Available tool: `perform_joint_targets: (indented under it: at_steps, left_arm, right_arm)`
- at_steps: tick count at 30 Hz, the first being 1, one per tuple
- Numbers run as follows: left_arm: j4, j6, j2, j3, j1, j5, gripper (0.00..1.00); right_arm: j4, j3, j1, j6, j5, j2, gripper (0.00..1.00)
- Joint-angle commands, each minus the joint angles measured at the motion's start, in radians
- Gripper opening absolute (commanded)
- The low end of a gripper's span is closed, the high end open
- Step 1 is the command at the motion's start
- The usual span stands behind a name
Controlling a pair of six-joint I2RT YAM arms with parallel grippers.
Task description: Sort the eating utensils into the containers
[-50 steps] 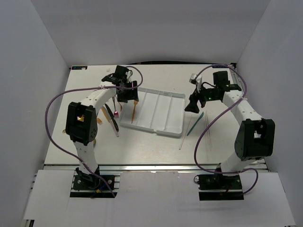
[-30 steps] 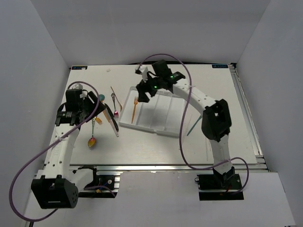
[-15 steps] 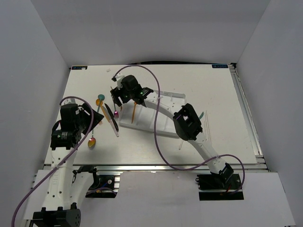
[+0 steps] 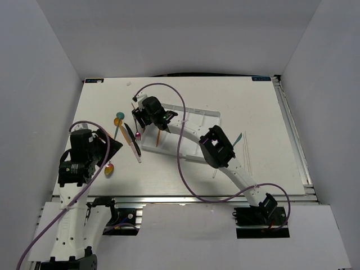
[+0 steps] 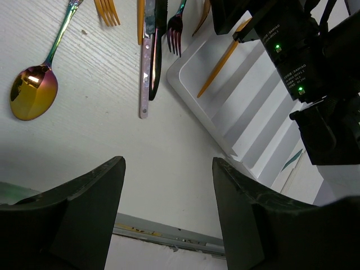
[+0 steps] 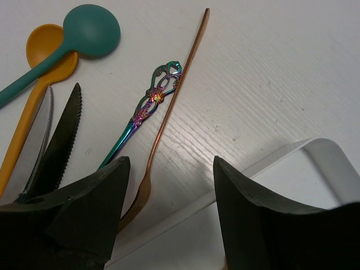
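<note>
Loose utensils lie left of the white tray (image 4: 194, 130): a teal spoon (image 6: 90, 28), an orange spoon (image 6: 48, 50), a black knife (image 6: 62, 135), an iridescent fork (image 6: 152, 101) and a copper fork (image 6: 169, 107). My right gripper (image 6: 170, 163) hangs open low over the tray's left rim (image 6: 315, 152), with the copper fork's tines by its left finger. One orange fork (image 4: 158, 135) lies in the tray's leftmost compartment. An iridescent spoon (image 5: 34, 95) sits nearer the front. My left gripper (image 5: 167, 163) is open and empty, over the table near that spoon.
Thin pale chopsticks (image 4: 246, 147) and a teal utensil (image 4: 236, 139) lie right of the tray. The right arm stretches across the tray from the right, its purple cable looping over the table. White walls close in three sides. The table's metal front edge (image 5: 163, 236) is near the left gripper.
The right arm has swung from the tray's right side across to its left edge and lowered there. The left arm has drawn back toward the near left.
</note>
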Motion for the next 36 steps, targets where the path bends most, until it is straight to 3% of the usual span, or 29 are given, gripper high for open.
perform_joint_targets:
  at_steps: [1,13,20,25,31,36]
  left_arm:
    - [-0.027,-0.006,-0.011,0.019,0.005,-0.027,0.74]
    - [-0.023,-0.006,0.018,0.019,0.004,-0.035,0.74]
    - [0.02,-0.02,0.069,0.016,0.004,-0.044,0.74]
    - [0.118,0.002,0.219,0.037,0.004,-0.041,0.73]
    - [0.198,0.089,0.518,0.15,0.042,-0.052,0.72]
    - [0.276,0.131,0.705,0.229,0.096,-0.061,0.71]
  right_arm:
    - [0.039,0.037,0.01,-0.031,0.037,0.026,0.67]
    - [0.111,0.02,0.016,-0.056,-0.086,-0.008,0.67]
    - [0.278,-0.043,-0.013,-0.109,-0.275,-0.138,0.77]
    - [0.287,-0.08,-0.071,-0.128,-0.449,-0.252,0.84]
    - [0.238,-0.32,-0.203,-0.151,-0.714,-0.5,0.88]
    - [0.077,-0.492,-0.323,-0.258,-0.902,-0.649,0.88]
